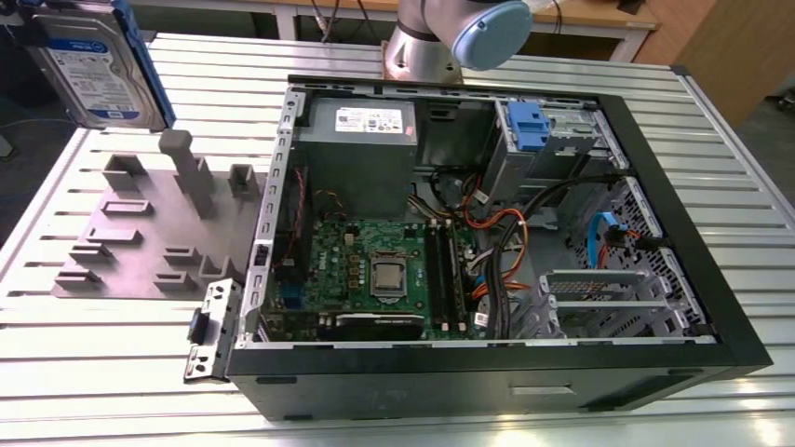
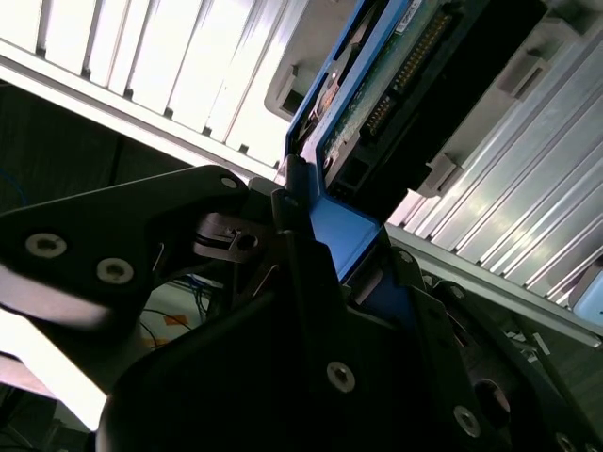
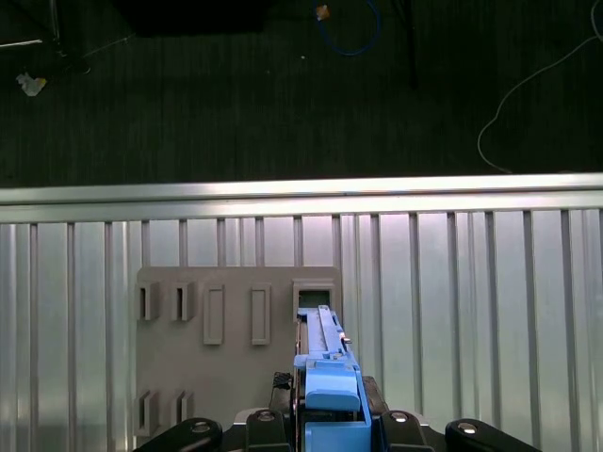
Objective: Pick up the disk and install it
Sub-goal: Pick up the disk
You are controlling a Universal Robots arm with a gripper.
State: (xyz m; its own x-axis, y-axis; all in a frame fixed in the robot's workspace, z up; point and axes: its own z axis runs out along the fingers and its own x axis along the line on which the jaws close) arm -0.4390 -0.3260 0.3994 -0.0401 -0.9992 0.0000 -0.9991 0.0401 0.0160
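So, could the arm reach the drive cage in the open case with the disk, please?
Probably yes: the case lies open, nothing covers the drive cage, and the jaws grip the disk.

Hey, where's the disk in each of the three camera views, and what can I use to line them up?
Exterior view: disk in the exterior view's upper left corner, up above the grey fixture.
First wrist view: seen edge-on, blue carrier nearest the camera, over the fixture.
Second wrist view: close up, connector side showing.
Shared landmark: the ribbed metal table.
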